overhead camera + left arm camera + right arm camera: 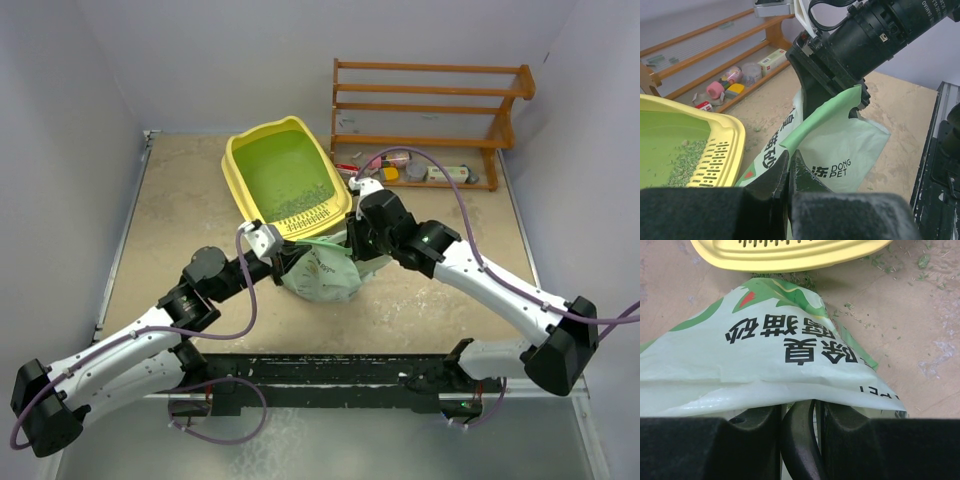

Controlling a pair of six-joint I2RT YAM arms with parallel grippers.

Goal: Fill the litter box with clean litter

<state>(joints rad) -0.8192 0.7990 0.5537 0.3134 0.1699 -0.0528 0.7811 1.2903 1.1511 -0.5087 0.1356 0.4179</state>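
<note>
Left end effector (789,169) is clenched on a fold of the pale-green bag (322,272), fingers pinched tight right by the dark print. Right end effector (799,412) grips a dark, curved handle inside the bag's mouth, plastic draped over its fingers. The bag stands between both arms, on the tabletop (180,215), just beside the slotted rim of the yellow litter box (233,168). Clean litter (302,205) lies in a thin patch on the green floor, bunched against that grille end, and a few granules dot the tabletop nearby. Wooden rack (430,92) stands behind, well apart.
</note>
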